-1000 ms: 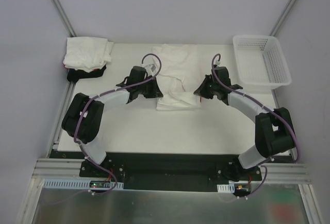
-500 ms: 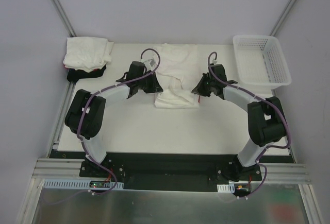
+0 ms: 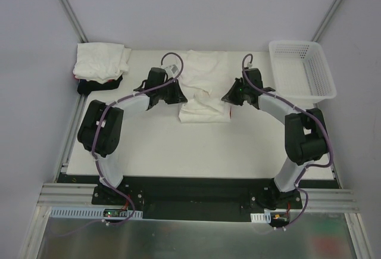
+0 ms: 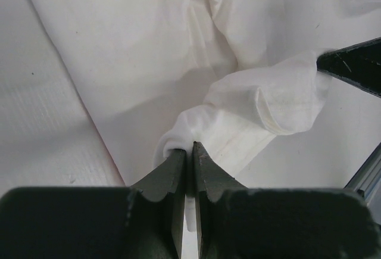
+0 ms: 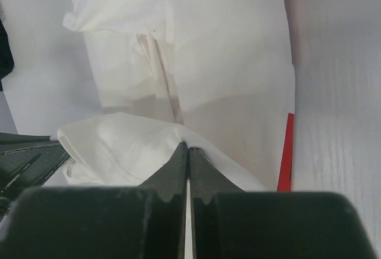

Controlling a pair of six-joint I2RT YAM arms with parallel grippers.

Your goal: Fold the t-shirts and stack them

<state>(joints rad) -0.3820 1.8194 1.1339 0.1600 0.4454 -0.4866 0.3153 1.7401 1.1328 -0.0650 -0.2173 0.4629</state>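
We start with the white table [image 3: 149,146], which carries the mesh basket [image 3: 286,74] at its far right corner, and we place everything else from that basket. The largest thing on the table is the white t-shirt [image 3: 205,71]. It lies just left of the basket with a strip of bare table between them. Its long axis runs from the arms' side of the table toward the back edge, and its nearer end is bunched and lifted off the surface. The folds hide the neckline, so we cannot say for sure which end has the collar. Well to the left of the basket, in the opposite back corner, sits the stack [image 3: 101,61] of folded white shirts, resting on a black shirt [image 3: 98,85]. The right gripper [image 3: 230,99] is at the t-shirt's edge on the basket side, and the left gripper [image 3: 177,95] is at the edge facing away from the basket. In each wrist view the jaws are pressed together with a fold of white cloth pinched at the tips (thin cloth, so hardly any gap shows). We judge this to be a lengthwise fold. The flat bulk of the t-shirt lies ahead of both grippers, farther from the bases. Neither arm is nearer, since each has its own side. The coming move should carry the held end along the long axis toward the far end, with both arms level so the crease stays square.
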